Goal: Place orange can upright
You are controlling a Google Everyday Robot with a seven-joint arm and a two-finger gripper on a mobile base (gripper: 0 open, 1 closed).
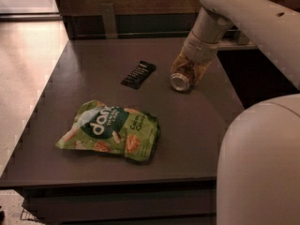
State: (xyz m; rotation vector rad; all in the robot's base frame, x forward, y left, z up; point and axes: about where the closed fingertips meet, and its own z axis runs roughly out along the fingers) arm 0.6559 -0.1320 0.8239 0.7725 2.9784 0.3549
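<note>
The orange can (182,78) is tilted at the far right of the dark table (197,125), its silver end facing the front left and low to the surface. My gripper (191,67) comes down from the white arm at the upper right and is shut around the can's body. The far part of the can is hidden behind the gripper. I cannot tell whether the can's lower end touches the table.
A flat black wrapped bar (138,74) lies left of the can. A green snack bag (111,130) lies at the front middle. My white robot body (262,163) fills the lower right. A wall panel runs along the table's back edge.
</note>
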